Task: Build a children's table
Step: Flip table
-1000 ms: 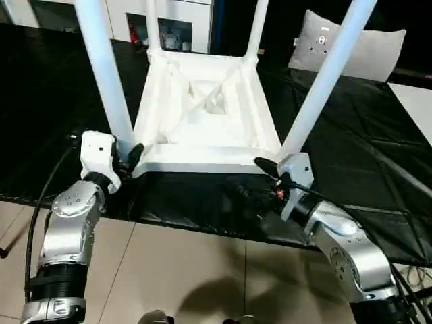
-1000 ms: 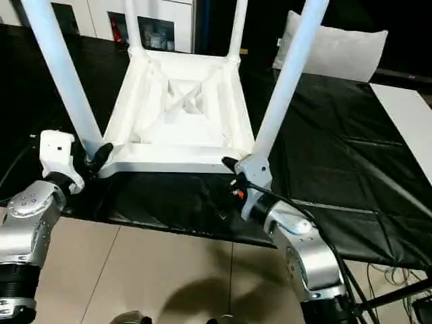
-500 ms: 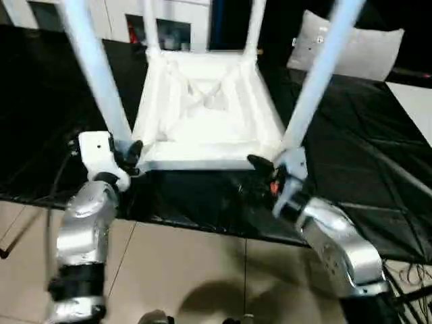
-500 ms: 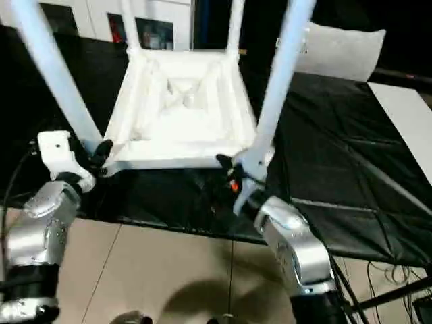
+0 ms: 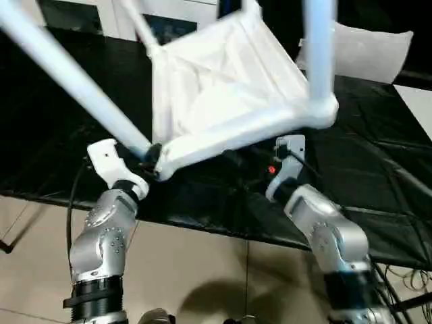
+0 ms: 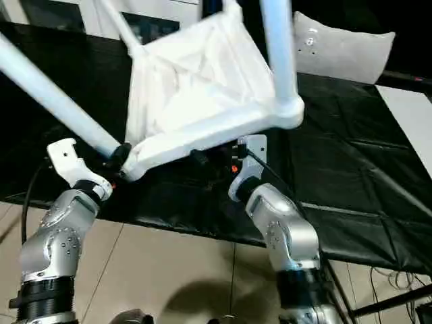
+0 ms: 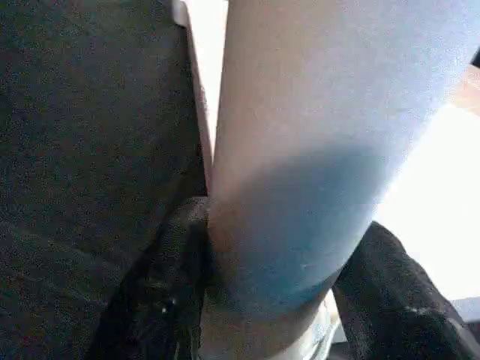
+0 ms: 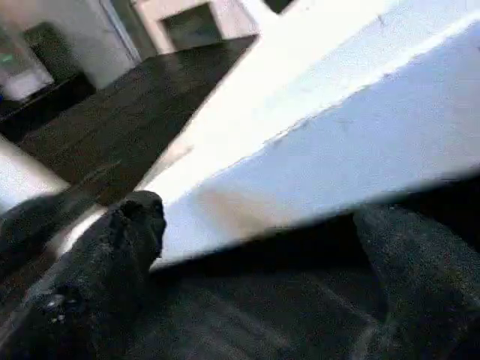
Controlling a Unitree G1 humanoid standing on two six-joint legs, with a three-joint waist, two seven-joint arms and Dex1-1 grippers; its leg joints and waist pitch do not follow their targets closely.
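Tilting above the black table cover [image 5: 378, 169], the ribbed white plastic children's table [image 5: 229, 94] is resting legs-up. The left gripper [image 7: 277, 300] is pinching a smooth tubular leg [image 5: 74, 88]; the right gripper [image 8: 255, 255] is spreading wide beneath the rim.

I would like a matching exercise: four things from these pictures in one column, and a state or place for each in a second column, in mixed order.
Things:
1. left gripper
2. right gripper
3. table top
4. pillow

States or places:
A. tilted, its right side raised off the black cover
B. shut on a leg
C. open, under the top's edge
D. lying at the far right on the cover

Pairs: 1-B, 2-C, 3-A, 4-D
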